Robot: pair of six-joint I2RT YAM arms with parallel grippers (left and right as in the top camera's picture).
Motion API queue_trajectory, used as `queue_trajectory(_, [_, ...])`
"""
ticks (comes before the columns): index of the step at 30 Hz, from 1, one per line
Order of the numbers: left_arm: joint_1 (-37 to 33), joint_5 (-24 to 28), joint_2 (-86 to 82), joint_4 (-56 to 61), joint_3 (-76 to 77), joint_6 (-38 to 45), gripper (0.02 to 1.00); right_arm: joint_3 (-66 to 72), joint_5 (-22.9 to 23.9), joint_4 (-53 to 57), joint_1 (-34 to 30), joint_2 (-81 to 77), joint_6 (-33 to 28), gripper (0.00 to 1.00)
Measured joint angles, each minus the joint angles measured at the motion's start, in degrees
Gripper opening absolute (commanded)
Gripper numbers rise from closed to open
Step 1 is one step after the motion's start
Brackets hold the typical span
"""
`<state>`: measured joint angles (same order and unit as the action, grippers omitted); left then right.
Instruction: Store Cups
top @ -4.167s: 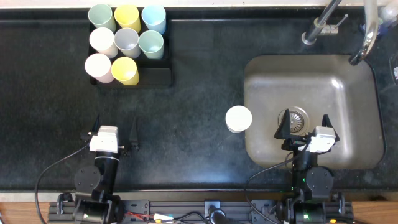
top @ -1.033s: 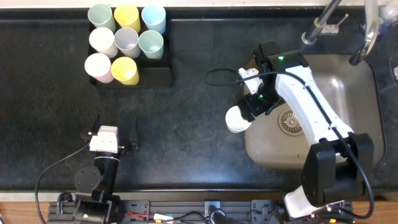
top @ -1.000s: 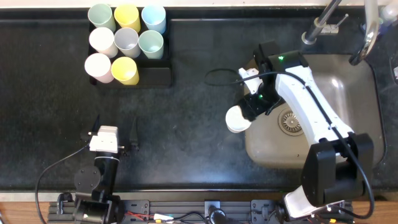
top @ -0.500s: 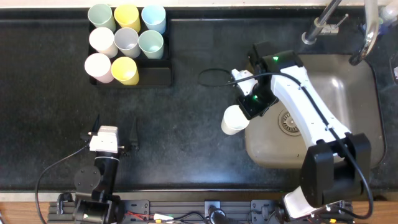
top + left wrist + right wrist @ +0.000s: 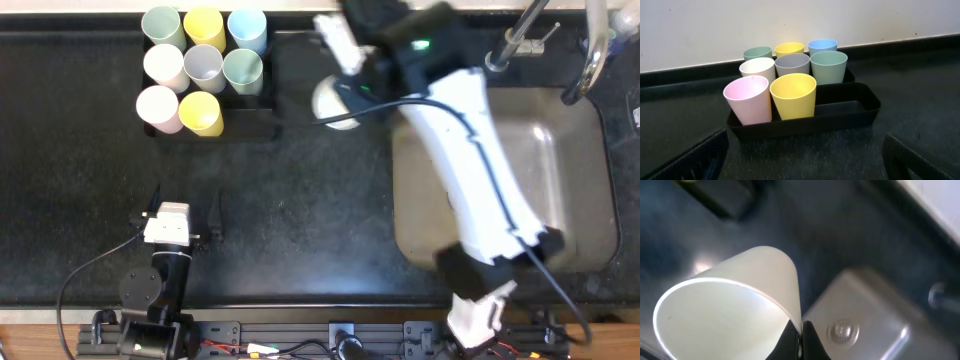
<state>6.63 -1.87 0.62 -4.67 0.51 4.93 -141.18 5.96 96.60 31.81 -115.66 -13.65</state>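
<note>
White cup (image 5: 755, 275): we read no print or number on its wall.
Stored cups (image 5: 792, 95): we find plain walls, no lettering.
Tray (image 5: 867, 107): we see no label or sign on it.

Dark countertop (image 5: 300, 220) with a black tray (image 5: 250, 122) on it
</note>
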Motion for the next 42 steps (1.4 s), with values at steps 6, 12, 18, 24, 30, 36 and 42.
queue_trajectory(6, [0.0, 0.0, 0.0, 0.0, 0.0, 0.0, 0.998, -7.3, -0.1, -1.0, 6.3, -9.6, 1.3, 0.045])
queue_trajectory(12, [0.0, 0.0, 0.0, 0.0, 0.0, 0.0, 0.998, -7.3, -1.4, -6.6, 8.0, -13.4, 2.6, 0.045])
queue_trajectory(18, [0.0, 0.0, 0.0, 0.0, 0.0, 0.0, 0.998, -7.4, -3.1, -8.6, 8.0, -13.7, 3.7, 0.045])
queue_trajectory(24, [0.0, 0.0, 0.0, 0.0, 0.0, 0.0, 0.998, -7.7, -4.2, -9.4, 8.0, -16.8, 4.0, 0.042])
queue_trajectory(30, [0.0, 0.0, 0.0, 0.0, 0.0, 0.0, 0.998, -7.7, -4.3, -10.2, 8.0, -20.0, 4.3, 0.045])
queue_trajectory(36, [0.0, 0.0, 0.0, 0.0, 0.0, 0.0, 0.998, -7.8, -4.5, -10.7, 8.0, -21.4, 4.4, 0.045])
queue_trajectory(42, [0.0, 0.0, 0.0, 0.0, 0.0, 0.0, 0.998, -7.7, -4.5, -11.5, 8.0, -23.2, 4.4, 0.042])
